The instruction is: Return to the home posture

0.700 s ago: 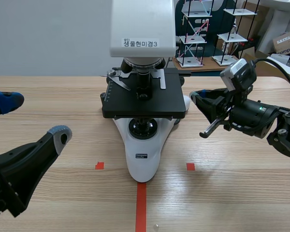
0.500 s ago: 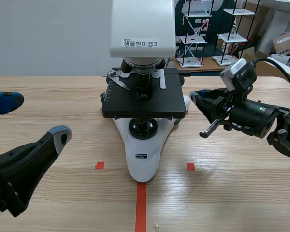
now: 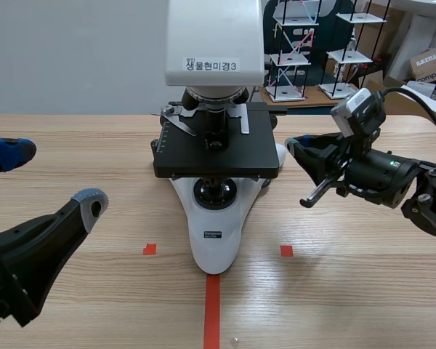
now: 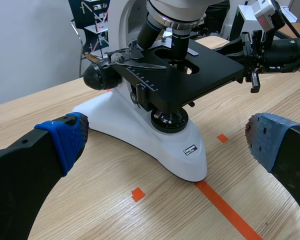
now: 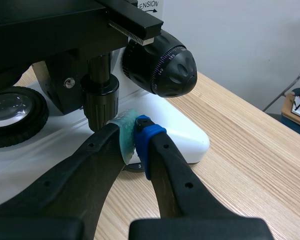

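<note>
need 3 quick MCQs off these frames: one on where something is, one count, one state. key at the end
1. Where is the right gripper relative to the microscope?
A. above its head
B. in front of its base, on the tape line
C. at its side, below the stage

2. How many small tape squares does the scene view show on the table?
A. two
B. four
C. none

3. What state is the left gripper in?
A. fingers shut on a slide
B. fingers open, holding nothing
C. fingers shut on nothing

Key:
1 C: the right wrist view shows its tips under the stage edge, by the black knobs.
2 A: one square sits on each side of the microscope's base.
3 B: its two pads stand far apart and grip nothing.
</note>
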Robot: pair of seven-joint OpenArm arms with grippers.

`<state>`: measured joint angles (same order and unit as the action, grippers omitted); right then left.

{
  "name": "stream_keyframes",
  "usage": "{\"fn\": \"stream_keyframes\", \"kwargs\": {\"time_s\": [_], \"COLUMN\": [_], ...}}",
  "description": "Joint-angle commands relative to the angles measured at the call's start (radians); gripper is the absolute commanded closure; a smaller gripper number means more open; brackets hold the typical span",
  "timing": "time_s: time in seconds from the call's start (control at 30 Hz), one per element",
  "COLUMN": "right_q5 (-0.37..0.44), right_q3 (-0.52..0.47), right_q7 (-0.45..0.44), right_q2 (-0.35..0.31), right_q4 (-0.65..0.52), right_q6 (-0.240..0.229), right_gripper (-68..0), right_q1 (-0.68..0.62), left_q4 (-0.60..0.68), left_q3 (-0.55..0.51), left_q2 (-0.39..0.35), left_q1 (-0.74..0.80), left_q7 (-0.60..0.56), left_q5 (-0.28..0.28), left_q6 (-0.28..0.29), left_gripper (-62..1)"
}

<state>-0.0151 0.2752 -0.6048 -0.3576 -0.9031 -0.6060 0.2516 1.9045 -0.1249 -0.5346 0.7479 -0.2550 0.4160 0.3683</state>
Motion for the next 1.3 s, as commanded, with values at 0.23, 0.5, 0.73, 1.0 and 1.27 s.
{"fn": "stream_keyframes", "kwargs": {"time_s": [0.23,0.5,0.73,1.0,1.27], "right_q5": [0.014,0.015,0.015,0.015,0.075], "right_q3": [-0.005,-0.005,-0.005,-0.005,-0.021], "right_q7": [-0.019,-0.034,-0.035,-0.049,-0.097], "right_q2": [-0.014,-0.014,-0.014,-0.022,-0.112], "right_q4": [-0.007,-0.007,-0.008,-0.029,-0.309], "right_q6": [0.003,0.003,0.004,0.003,0.073], "right_gripper": [-0.6,-0.6,-0.6,-4.9,-50.2], "right_q1": [0.024,0.011,0.011,-0.036,-0.317], "left_q4": [0.010,0.010,0.010,0.010,0.010], "left_q3": [0.000,0.000,0.000,0.000,0.000], "left_q2": [0.000,0.000,0.000,0.000,0.000], "left_q1": [-0.003,-0.003,-0.003,-0.003,-0.003], "left_q7": [-0.010,-0.011,-0.011,-0.011,-0.010], "left_q5": [0.007,0.007,0.007,0.007,0.007], "left_q6": [0.001,0.001,0.001,0.001,0.001], "left_gripper": [-62.3,-62.3,-62.3,-62.3,-62.3]}}
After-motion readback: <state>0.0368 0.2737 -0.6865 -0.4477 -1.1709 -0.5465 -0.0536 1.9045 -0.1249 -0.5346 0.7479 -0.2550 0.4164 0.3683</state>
